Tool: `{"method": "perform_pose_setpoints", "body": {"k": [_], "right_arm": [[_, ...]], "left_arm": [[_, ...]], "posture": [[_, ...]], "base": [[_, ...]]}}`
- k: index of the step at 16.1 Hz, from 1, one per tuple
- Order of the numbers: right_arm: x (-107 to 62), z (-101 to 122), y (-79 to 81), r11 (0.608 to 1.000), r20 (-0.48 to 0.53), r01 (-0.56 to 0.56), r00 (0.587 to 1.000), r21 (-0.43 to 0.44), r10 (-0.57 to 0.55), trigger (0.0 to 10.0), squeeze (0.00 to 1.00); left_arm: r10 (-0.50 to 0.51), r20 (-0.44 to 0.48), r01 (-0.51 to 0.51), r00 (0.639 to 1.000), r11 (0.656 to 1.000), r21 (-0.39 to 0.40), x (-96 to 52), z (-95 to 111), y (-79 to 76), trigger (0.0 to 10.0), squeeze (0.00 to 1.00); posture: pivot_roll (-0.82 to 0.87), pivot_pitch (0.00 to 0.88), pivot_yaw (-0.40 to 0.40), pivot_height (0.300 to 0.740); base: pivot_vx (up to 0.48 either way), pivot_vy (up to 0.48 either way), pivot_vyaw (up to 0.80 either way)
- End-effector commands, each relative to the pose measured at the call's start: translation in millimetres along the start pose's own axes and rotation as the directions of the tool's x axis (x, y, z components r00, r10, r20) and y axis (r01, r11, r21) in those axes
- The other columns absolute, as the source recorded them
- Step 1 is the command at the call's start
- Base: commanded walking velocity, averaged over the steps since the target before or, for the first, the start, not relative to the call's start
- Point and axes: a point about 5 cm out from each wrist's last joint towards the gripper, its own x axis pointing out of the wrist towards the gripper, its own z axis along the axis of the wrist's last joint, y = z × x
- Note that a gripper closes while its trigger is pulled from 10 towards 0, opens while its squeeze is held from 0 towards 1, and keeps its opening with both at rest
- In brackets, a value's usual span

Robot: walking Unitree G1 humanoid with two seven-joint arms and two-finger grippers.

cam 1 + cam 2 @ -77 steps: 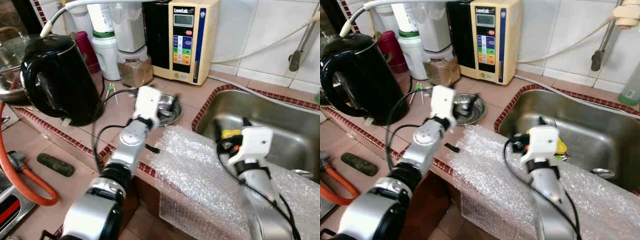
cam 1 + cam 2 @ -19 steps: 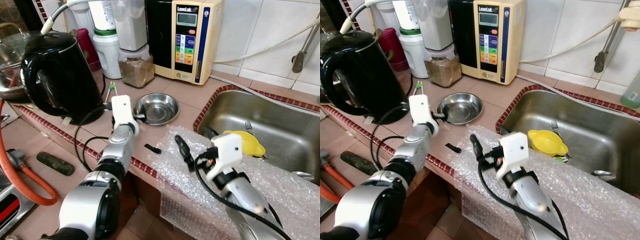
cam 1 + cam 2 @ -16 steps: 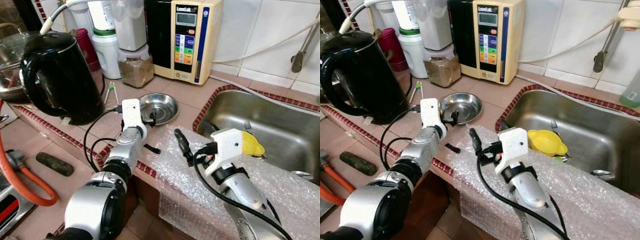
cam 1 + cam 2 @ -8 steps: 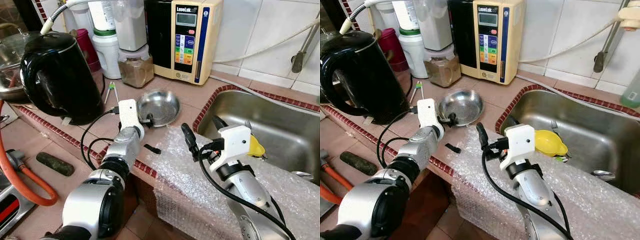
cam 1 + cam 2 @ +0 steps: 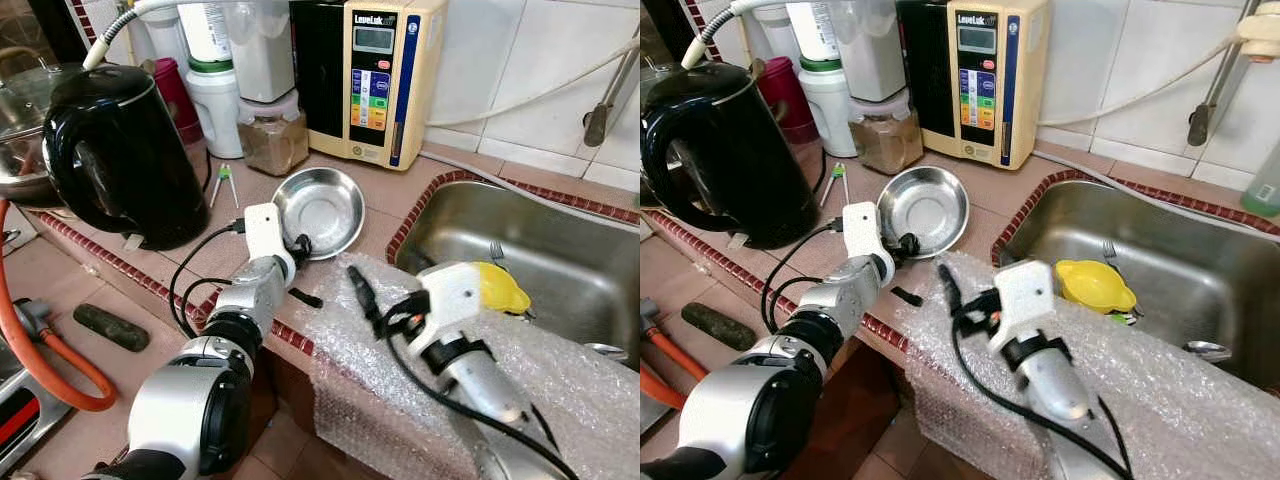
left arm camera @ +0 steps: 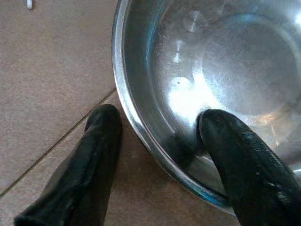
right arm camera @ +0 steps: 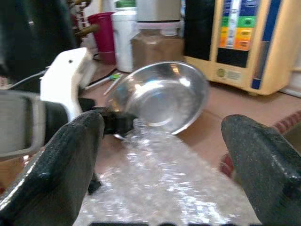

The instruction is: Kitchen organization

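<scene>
Left wrist view: left gripper [image 6: 155,155] is open astride the steel bowl [image 5: 320,210] rim; tilted beside the kettle [image 5: 120,150], it may slip. Right gripper [image 7: 164,160] gapes wide.

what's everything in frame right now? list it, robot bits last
steel bowl: 1, silver, tilted up on the counter, rim between the left pincer's open fingers
kettle: 1, black, counter far left
water ioniser: 1, cream and black, against the wall tiles
brown-filled jar: 1, clear, beside the ioniser
red cup: 1, behind the kettle
sink: 1, steel, at right
yellow funnel: 1, in the sink
bubble wrap: 1 sheet, clear, over the counter edge
orange hose: 1, lower left
left pincer: black fingers open astride the bowl rim
right pincer: open, over the bubble wrap
</scene>
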Motion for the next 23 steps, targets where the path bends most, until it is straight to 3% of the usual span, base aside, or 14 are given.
{"method": "perform_pose_setpoints", "body": {"k": [1, 4, 7, 12, 14, 18, 23], "right_arm": [[0.3, -3.6, 2.3, 1.0, -0.022, -0.018, 1.0, -0.003, 0.018, 10.0, 0.0], [0.4, -3.0, -0.2, 1.0, -0.029, -0.029, 0.999, -0.005, 0.029, 10.0, 0.0], [1.3, -3.6, -0.4, 0.999, -0.035, -0.043, 0.998, -0.009, 0.042, 10.0, 0.0], [1.4, -4.6, 1.4, 0.999, -0.039, -0.044, 0.998, -0.004, 0.043, 10.0, 0.0], [0.8, -4.8, 0.6, 0.999, -0.04, -0.038, 0.998, -0.005, 0.038, 10.0, 0.0], [1.3, -4.6, 0.1, 0.999, -0.038, -0.033, 0.999, -0.006, 0.032, 10.0, 0.0], [3.0, -5.6, 2.4, 0.999, -0.038, -0.041, 0.998, -0.006, 0.04, 10.0, 0.0]], "left_arm": [[0.024, -0.015, -0.024, 1.0, 1.0, -0.014, 0.0, -1.1, 3.5, 0.0, 0.0], [0.012, 0.038, -0.015, 0.999, 0.997, 0.076, -1.3, 7.7, 18.2, 0.0, 0.0], [-0.022, 0.004, 0.021, 1.0, 0.992, 0.126, -2.6, -1.5, 24.1, 0.0, 0.0], [-0.111, -0.017, 0.112, 0.994, 0.984, 0.138, -4.3, -5.0, 9.0, 0.0, 0.0], [-0.097, 0.025, 0.093, 0.995, 0.987, 0.134, -4.9, 3.2, 13.9, 0.0, 0.0], [-0.105, 0.198, 0.07, 0.974, 0.981, 0.179, -11.9, 24.8, 17.2, 0.0, 0.0], [-0.156, 0.257, 0.084, 0.954, 0.959, 0.269, -24.5, 14.7, 22.4, 0.0, 0.0]], "posture": [[-0.07, 0.0, 0.084, 0.74], [-0.05, 0.0, 0.07, 0.74], [-0.04, 0.0, 0.065, 0.74], [-0.04, 0.0, 0.074, 0.74], [-0.04, 0.0, 0.075, 0.74], [-0.04, 0.0, 0.077, 0.74], [-0.03, 0.0, 0.065, 0.74]], "base": [[0.0, 0.0, 0.0], [0.0, 0.0, 0.0], [0.0, 0.0, 0.0], [0.0, 0.0, 0.0], [0.0, 0.0, 0.0], [0.0, 0.0, 0.0], [0.0, 0.0, 0.0]]}}
